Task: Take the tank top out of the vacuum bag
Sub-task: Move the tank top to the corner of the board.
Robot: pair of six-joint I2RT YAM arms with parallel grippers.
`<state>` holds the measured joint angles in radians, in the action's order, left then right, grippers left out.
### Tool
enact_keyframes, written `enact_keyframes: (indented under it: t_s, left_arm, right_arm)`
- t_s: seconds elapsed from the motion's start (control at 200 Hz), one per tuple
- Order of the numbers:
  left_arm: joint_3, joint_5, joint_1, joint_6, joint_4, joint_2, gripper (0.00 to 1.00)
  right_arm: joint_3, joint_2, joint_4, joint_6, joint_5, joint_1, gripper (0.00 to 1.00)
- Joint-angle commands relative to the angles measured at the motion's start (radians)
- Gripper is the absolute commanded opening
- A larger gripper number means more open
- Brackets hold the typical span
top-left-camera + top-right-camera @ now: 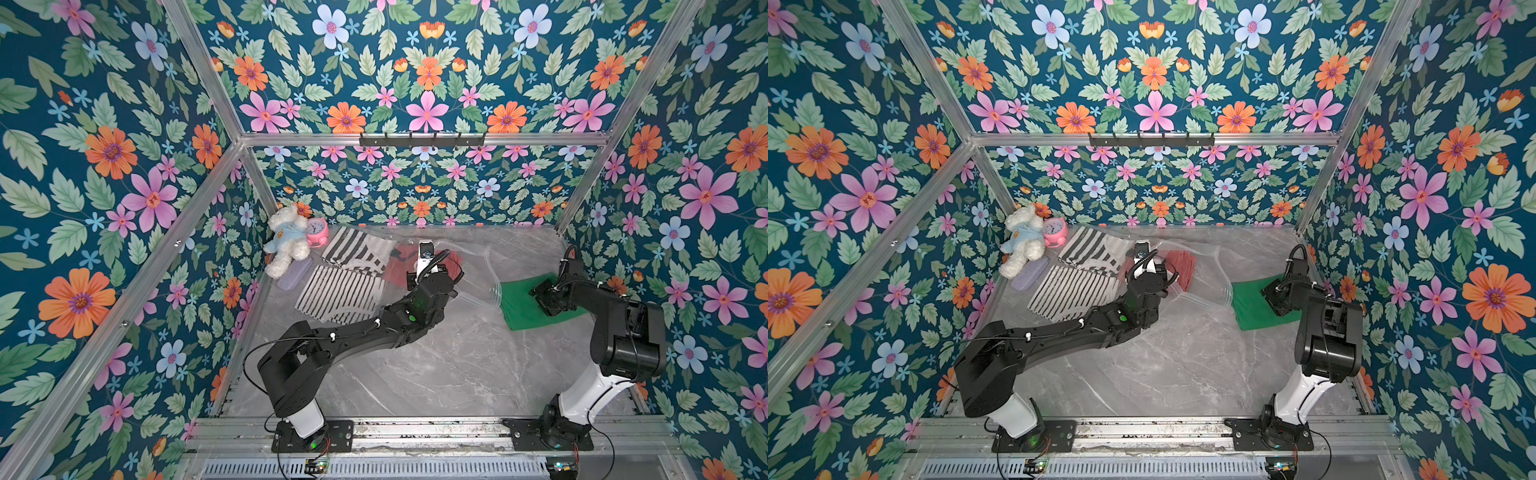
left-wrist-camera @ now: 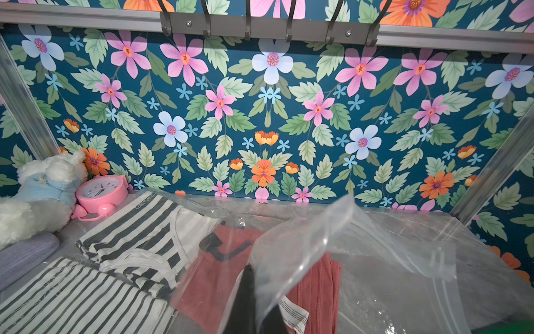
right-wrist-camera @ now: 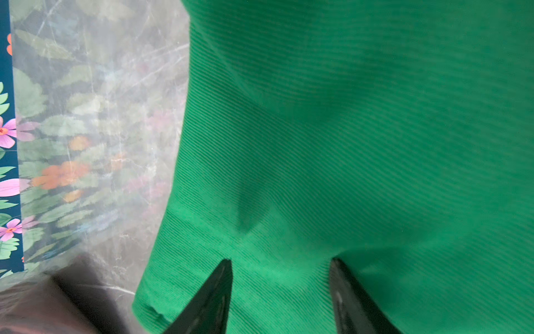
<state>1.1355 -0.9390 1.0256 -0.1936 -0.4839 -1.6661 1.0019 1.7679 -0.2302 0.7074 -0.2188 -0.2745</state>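
Vacuum bag [image 1: 482, 266] holding red garment [image 2: 219, 260], left end effector [image 2: 251, 289] clamped on bag, right end effector [image 3: 281, 260] apart

A broad bare stretch of the marble tabletop [image 1: 457, 374] is left open at the front middle. The far left corner is blocked by a plush toy [image 1: 286, 243], a pink clock [image 1: 318, 232] and striped garments [image 1: 338, 293]; the far middle is covered by the vacuum bag [image 1: 473, 270], the right side by the green tank top [image 1: 519, 311]
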Motion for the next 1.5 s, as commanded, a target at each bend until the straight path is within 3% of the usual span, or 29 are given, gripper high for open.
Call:
enact_keyframes:
  t_s: [0.0, 0.42, 0.775, 1.105, 1.31, 1.495]
  left_arm:
    - [-0.001, 0.044, 0.0, 0.02, -0.051, -0.013, 0.0]
    - [-0.056, 0.158, 0.02, 0.047, -0.069, -0.005, 0.0]
    - [-0.092, 0.233, 0.03, 0.062, -0.099, -0.011, 0.0]
    - [-0.086, 0.241, 0.036, 0.069, -0.11, -0.015, 0.0]
    - [-0.09, 0.261, 0.037, 0.082, -0.114, -0.019, 0.0]
    - [-0.069, 0.268, 0.036, 0.085, -0.113, -0.039, 0.0]
  right_arm:
    - [-0.007, 0.03, -0.001, 0.03, -0.024, 0.001, 0.56]
    - [0.149, 0.178, 0.007, 0.074, -0.047, 0.046, 0.54]
    - [0.392, 0.241, -0.097, -0.027, -0.01, 0.048, 0.55]
    - [0.511, 0.131, -0.412, -0.259, 0.107, 0.099, 0.61]
    - [0.532, 0.163, -0.503, -0.383, 0.202, 0.101, 0.64]
    - [0.597, 0.234, -0.544, -0.438, 0.185, 0.104, 0.64]
